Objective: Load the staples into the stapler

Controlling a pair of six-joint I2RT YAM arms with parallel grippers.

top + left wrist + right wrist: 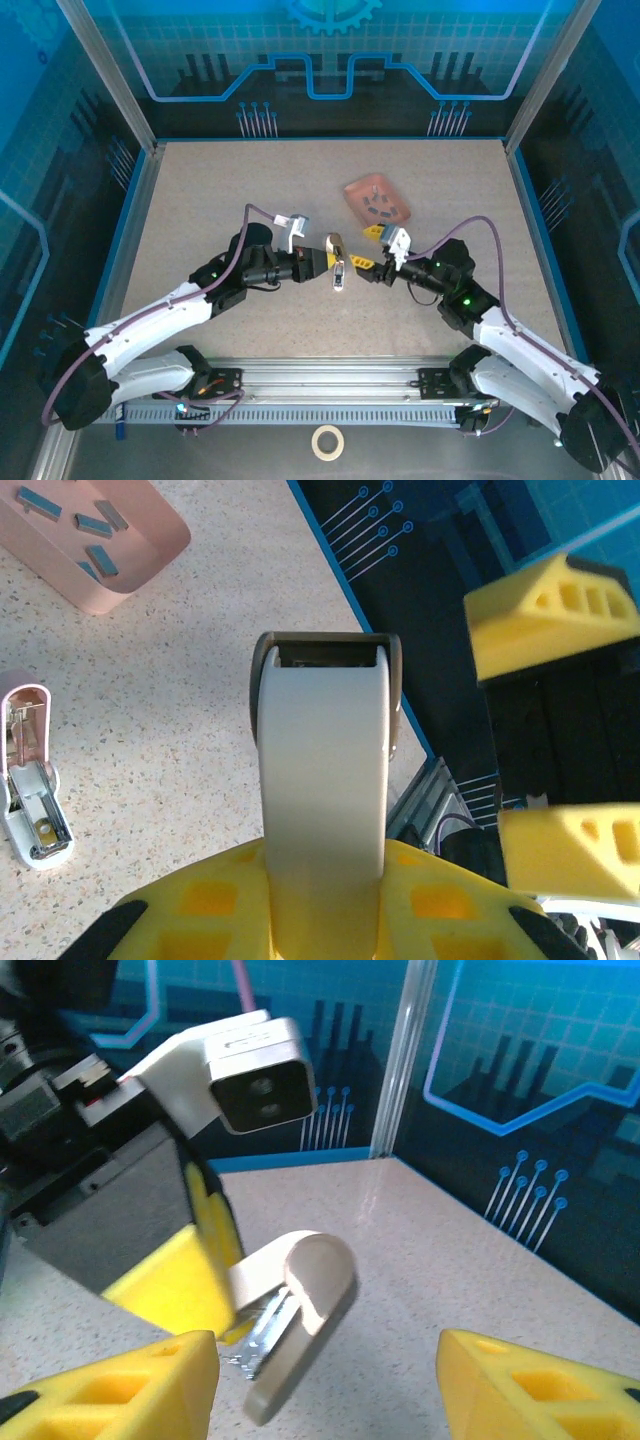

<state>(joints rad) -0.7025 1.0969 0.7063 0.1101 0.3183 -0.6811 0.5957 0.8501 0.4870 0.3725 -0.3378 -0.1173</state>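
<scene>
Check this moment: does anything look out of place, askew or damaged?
Yes. The left gripper is shut on a white stapler part, yet another opened part with a pink rim lies on the table, apart from it. Whether the tool has split in two, I cannot tell.

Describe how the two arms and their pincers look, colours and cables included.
The left arm and the right arm each have white shells near the base and black joints further out with small green lights. A purple cable loops alongside each. The left pincer and the right pincer have blocky yellow fingers with cut-out pockets.
</scene>
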